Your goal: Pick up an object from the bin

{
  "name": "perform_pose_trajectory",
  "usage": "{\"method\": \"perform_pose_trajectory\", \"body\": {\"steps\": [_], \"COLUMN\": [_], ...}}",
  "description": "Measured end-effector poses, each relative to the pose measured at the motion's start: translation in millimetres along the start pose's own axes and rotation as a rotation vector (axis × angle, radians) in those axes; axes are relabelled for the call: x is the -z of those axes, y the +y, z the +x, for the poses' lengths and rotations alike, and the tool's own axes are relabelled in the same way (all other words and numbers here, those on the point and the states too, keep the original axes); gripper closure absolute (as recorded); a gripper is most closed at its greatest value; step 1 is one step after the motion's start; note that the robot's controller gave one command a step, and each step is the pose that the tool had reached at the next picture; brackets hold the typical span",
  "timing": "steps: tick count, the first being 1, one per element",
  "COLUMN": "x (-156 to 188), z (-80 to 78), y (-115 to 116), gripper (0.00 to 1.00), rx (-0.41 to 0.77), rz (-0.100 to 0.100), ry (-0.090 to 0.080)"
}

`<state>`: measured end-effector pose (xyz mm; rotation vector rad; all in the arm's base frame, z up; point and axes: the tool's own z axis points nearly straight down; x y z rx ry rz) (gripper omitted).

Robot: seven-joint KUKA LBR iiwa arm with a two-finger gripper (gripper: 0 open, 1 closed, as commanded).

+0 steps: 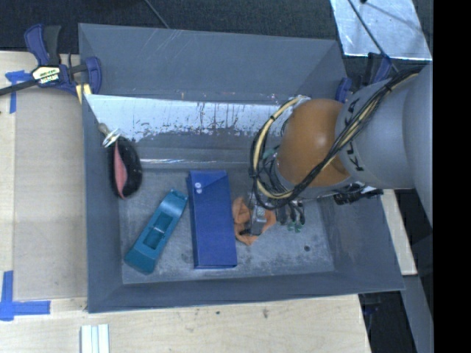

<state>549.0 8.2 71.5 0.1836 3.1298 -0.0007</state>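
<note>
Where tool (258, 219) sits over orange lump (240, 212), beside blue box (212, 223), grip state indiscernible

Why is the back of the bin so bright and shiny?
Camera view: light bounces off the back wall, making a pale glare band with dark streaks; the floor is duller, and the arm throws shadow round the gripper near the orange thing.

brush (125, 169) far left | stapler (156, 232) left of box (212, 219) | lump (243, 213) just right of box, at tool (257, 218)
</note>
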Motion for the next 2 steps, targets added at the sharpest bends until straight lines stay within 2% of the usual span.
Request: {"method": "perform_pose_trajectory", "body": {"steps": [1, 2], "x": [0.0, 202.0], "z": [0.0, 6.0], "y": [0.0, 14.6], "gripper": [1.0, 1.0], "rx": [0.0, 0.071], "rz": [0.0, 0.0], "ry": [0.0, 0.006]}}
